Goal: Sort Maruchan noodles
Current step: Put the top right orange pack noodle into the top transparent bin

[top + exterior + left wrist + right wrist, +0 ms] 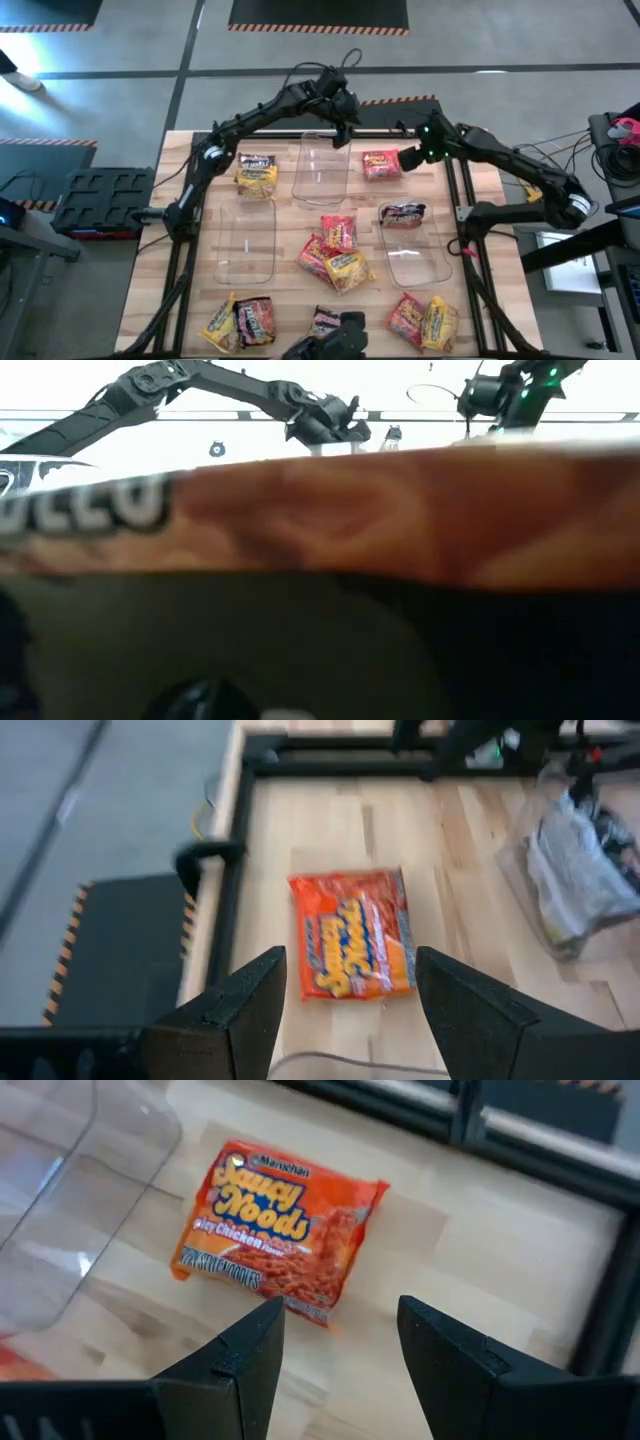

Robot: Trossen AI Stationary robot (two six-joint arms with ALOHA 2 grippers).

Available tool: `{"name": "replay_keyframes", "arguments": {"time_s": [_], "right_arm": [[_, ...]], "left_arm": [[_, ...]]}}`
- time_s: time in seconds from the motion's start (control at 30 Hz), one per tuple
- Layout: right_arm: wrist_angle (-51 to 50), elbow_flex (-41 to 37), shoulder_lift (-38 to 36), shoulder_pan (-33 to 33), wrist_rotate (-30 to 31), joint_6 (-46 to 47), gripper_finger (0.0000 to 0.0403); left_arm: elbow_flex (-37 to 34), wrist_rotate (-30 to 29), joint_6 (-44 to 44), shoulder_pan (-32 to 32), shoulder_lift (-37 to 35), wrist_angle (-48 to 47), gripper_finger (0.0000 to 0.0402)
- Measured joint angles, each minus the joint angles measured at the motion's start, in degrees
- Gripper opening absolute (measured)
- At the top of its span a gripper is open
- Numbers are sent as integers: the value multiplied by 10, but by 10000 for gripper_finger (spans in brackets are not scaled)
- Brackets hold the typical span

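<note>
A red Maruchan packet [381,163] lies flat on the table near the far edge; it also shows in the left wrist view [355,932] and the right wrist view [280,1230]. My left gripper [345,122] hovers open over the far end of the middle clear bin [322,168], its fingers pointing toward that packet [350,995]. My right gripper [418,156] hangs open just right of the packet [340,1345]. Other packets lie scattered: yellow and dark ones [257,172] far left, a dark one [403,213] in the right bin, and a red-and-yellow pile [335,255] in the middle.
Clear bins stand left [248,240] and right [413,245]. More packets lie along the near edge [240,320], [325,320], [422,320]. A black frame rail [540,1125] borders the far edge. In the low view a packet [320,510] close to the camera blocks most of the table.
</note>
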Motion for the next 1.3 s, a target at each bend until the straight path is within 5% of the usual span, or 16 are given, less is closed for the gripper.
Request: {"name": "replay_keyframes", "arguments": {"time_s": [0.3,0.83,1.3], "right_arm": [[22,0,74,-105,-95,-25,185],[108,0,238,-143,-216,-44,185],[124,0,277,-154,-224,-58,185]], "left_arm": [[0,1,22,-24,51,9,206],[0,-45,45,-53,92,21,206],[-2,-86,45,-59,122,30,206]]}}
